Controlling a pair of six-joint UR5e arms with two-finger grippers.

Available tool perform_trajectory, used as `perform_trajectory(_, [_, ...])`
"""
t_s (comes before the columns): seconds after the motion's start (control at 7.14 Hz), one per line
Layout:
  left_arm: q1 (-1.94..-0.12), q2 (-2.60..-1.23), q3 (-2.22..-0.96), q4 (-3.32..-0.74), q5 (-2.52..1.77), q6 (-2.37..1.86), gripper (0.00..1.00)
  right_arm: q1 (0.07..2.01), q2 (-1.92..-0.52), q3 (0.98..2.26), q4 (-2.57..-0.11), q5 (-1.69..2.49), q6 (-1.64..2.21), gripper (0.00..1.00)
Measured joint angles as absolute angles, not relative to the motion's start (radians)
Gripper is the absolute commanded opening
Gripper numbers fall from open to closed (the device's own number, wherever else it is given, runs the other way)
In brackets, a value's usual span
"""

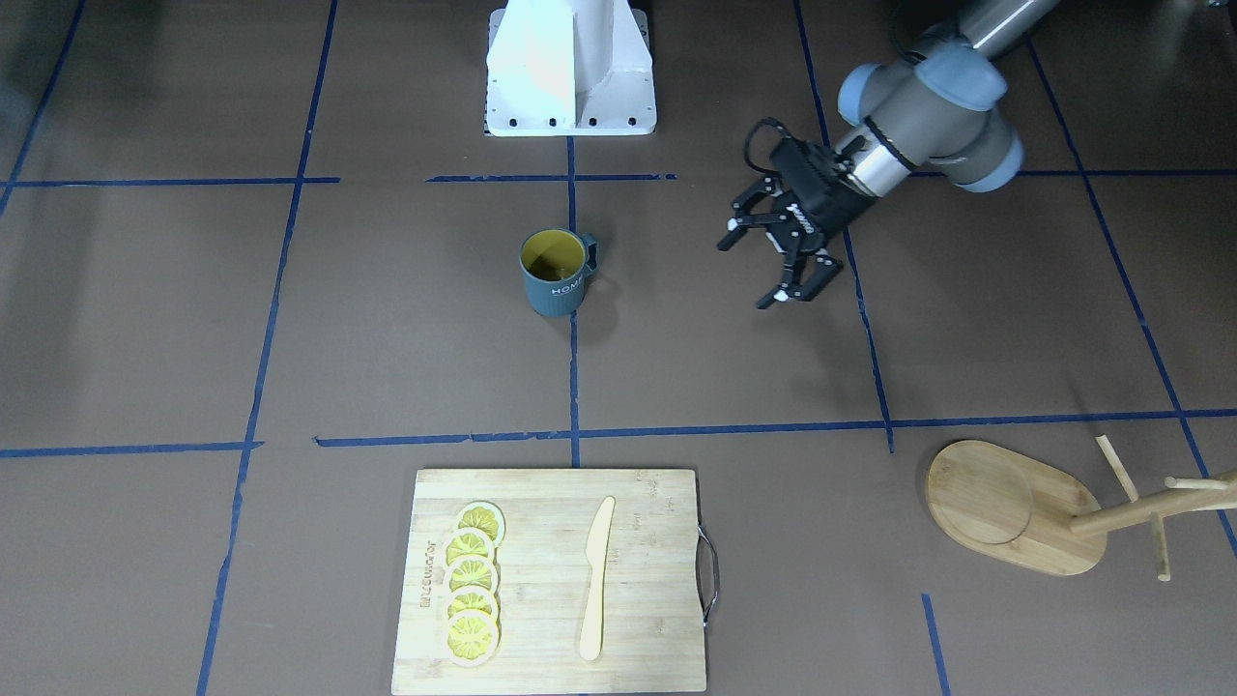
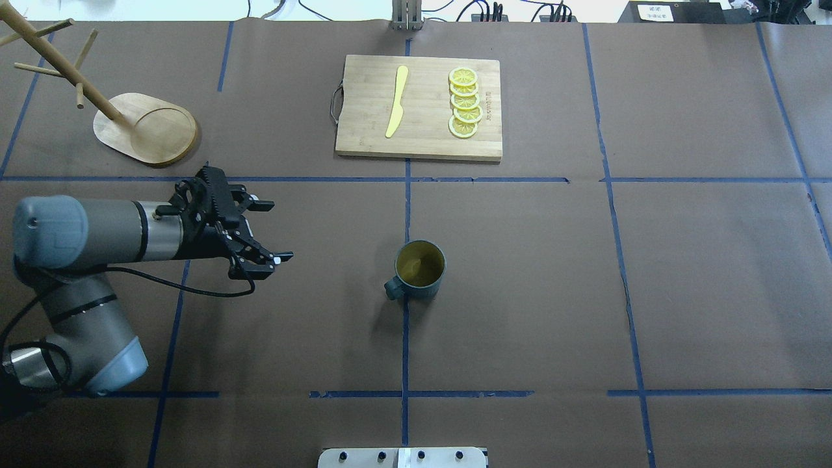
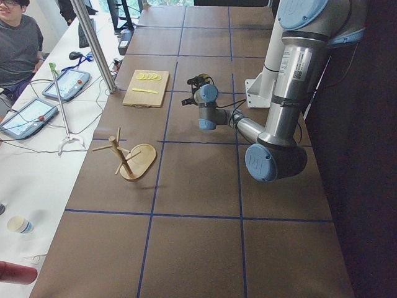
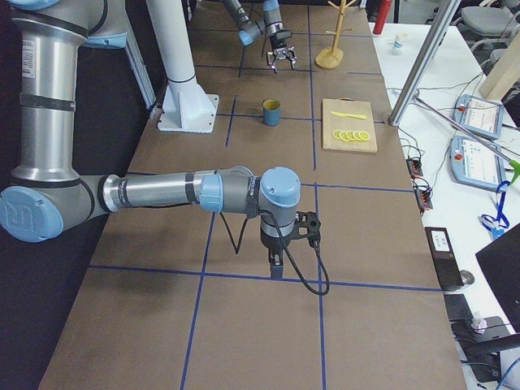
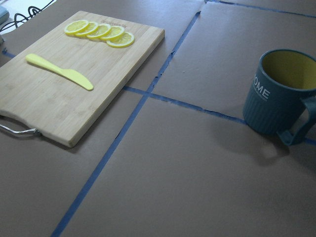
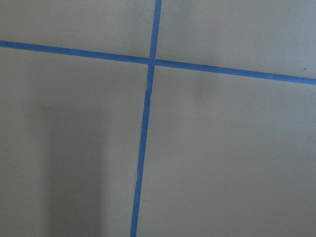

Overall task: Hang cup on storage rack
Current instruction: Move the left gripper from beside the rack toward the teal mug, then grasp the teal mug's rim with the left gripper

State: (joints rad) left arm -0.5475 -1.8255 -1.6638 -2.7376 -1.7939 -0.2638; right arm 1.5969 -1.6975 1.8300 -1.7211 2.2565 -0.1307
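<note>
The dark blue-grey cup (image 2: 419, 270) with a yellow inside stands upright at the table's middle, its handle turned toward my left arm. It also shows in the front view (image 1: 556, 278) and the left wrist view (image 5: 279, 96). My left gripper (image 2: 279, 232) is open and empty, held above the table well to the cup's left, jaws facing it (image 1: 744, 275). The bamboo storage rack (image 2: 146, 127) stands upright at the far left, its pegs empty (image 1: 1005, 503). My right gripper (image 4: 276, 264) hangs over bare table far from the cup; it is open.
A bamboo cutting board (image 2: 419, 107) with lemon slices (image 2: 465, 104) and a yellow knife (image 2: 396, 101) lies at the far middle. The white robot base (image 1: 570, 68) stands on the near side of the cup. Blue tape lines cross the brown table cover.
</note>
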Motion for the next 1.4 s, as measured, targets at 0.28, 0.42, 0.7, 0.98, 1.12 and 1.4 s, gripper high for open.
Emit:
perform_trajectory(0.28, [-0.407,-1.874,-1.659,-2.742,-1.586,-0.329,1.0,1.597,-1.697,1.83,-1.721,2.256,-0.131,1.0])
perform_trajectory(0.42, [-0.348,-1.901,-1.653,-2.739,-1.487,-0.35,1.0,1.597,-1.697,1.829,-1.721,2.256,-0.131,1.0])
perform_trajectory(0.7, [-0.281,-1.959,-1.612,-2.732,-1.385,-0.364,1.0,1.597,-1.696,1.829,-1.721,2.256,-0.131,1.0])
perform_trajectory(0.98, [-0.264,-2.006,-1.568,-2.731,-1.357,-0.364,0.99,1.597,-1.695,1.829,-1.721,2.256,-0.13,1.0])
perform_trajectory(1.12, [-0.259,-2.029,-1.542,-2.731,-1.354,-0.363,0.96,1.597,-1.695,1.83,-1.721,2.256,-0.13,1.0])
perform_trajectory(1.4, [-0.256,-2.058,-1.501,-2.732,-1.353,-0.363,0.68,1.595,-1.695,1.829,-1.721,2.256,-0.13,1.0])
